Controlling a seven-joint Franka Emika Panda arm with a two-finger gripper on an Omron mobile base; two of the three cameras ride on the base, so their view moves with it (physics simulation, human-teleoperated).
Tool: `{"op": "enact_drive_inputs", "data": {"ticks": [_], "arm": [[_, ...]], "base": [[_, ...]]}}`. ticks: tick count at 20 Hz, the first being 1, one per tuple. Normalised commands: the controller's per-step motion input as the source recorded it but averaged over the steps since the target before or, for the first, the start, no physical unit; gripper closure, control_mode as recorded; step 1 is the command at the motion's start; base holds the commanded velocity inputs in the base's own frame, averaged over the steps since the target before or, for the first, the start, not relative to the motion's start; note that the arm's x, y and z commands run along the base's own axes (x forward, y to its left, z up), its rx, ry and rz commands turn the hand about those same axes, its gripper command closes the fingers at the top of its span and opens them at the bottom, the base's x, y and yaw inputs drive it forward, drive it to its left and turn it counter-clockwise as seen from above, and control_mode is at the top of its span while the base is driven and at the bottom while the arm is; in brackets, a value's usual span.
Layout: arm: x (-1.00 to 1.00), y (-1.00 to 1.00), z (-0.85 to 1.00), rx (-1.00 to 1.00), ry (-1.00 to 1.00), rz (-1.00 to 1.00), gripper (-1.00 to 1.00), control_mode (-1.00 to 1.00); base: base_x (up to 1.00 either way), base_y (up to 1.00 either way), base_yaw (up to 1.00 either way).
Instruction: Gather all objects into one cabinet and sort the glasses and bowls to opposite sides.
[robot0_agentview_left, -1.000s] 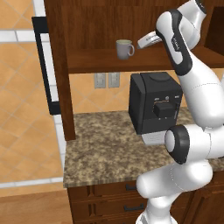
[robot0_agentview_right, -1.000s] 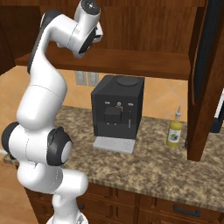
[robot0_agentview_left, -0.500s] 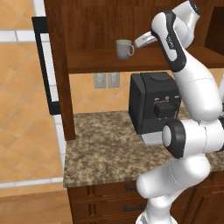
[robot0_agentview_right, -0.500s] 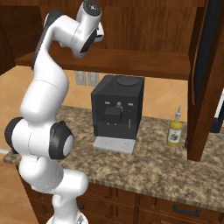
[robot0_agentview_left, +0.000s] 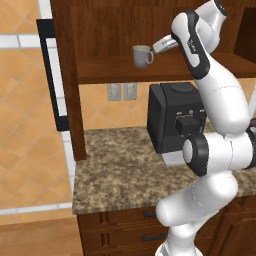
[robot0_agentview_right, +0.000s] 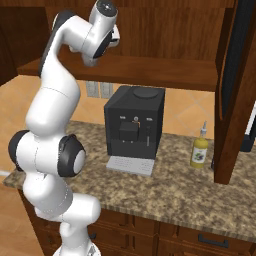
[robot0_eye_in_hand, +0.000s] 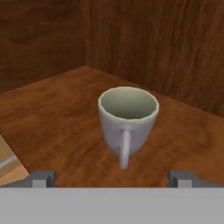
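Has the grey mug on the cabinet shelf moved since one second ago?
No. The grey mug stands at the same spot on the shelf, above the wall outlet.

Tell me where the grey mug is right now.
The grey mug stands upright on the cabinet shelf toward its left end, above the black coffee machine. In the hand view it sits near the back corner, handle toward the open gripper.

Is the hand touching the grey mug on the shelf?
Apart. In the hand view, bare shelf shows between both fingertips and the grey mug.
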Motion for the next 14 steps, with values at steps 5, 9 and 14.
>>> {"op": "enact_drive_inputs", "data": {"ticks": [5,9,14], "arm": [[0.34,0.06,0.00,0.00,0.00,0.00,-1.00,-1.00],[0.28,0.06,-0.01,0.00,0.00,0.00,-1.00,-1.00],[0.09,0.09,-0.09,0.00,0.00,0.00,-1.00,-1.00]], "base": [[0.00,0.00,0.00],[0.00,0.00,0.00],[0.00,0.00,0.00]]}}
